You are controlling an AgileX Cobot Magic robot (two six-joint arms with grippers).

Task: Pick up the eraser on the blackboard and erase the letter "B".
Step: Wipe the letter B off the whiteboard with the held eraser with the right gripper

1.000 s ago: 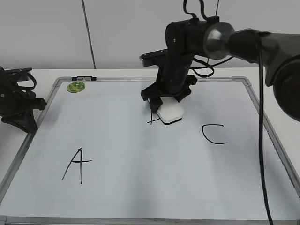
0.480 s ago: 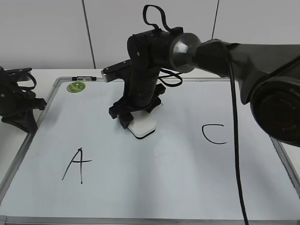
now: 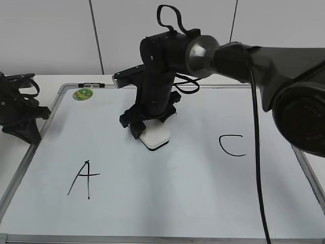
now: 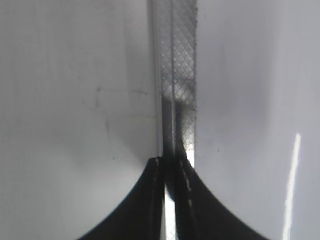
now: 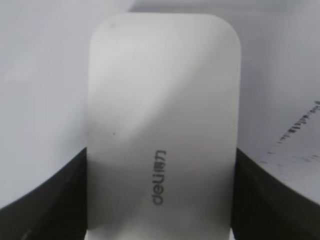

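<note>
The blackboard [image 3: 203,203] is a white whiteboard with a silver-grey frame lying flat on the table. My right gripper [image 3: 147,129] is shut on the white eraser [image 3: 155,137], which lies flat on the board between the black "A" [image 3: 84,178] and the black "C" [image 3: 232,145]. In the right wrist view the eraser [image 5: 162,125] fills the space between both jaws, its grey lettering showing. No letter "B" shows on the board. My left gripper [image 3: 23,129] rests at the board's left frame, jaws shut and empty [image 4: 170,162].
A round green magnet [image 3: 82,94] and a small marker [image 3: 91,85] lie at the board's top-left corner. The right arm's black body and cable reach across from the right. The board frame [image 4: 175,75] runs under the left gripper.
My right gripper slid the eraser leftward across the middle of the board. The black strokes visible beside it a second ago now show only as broken traces. Since half a second ago it has barely moved.
</note>
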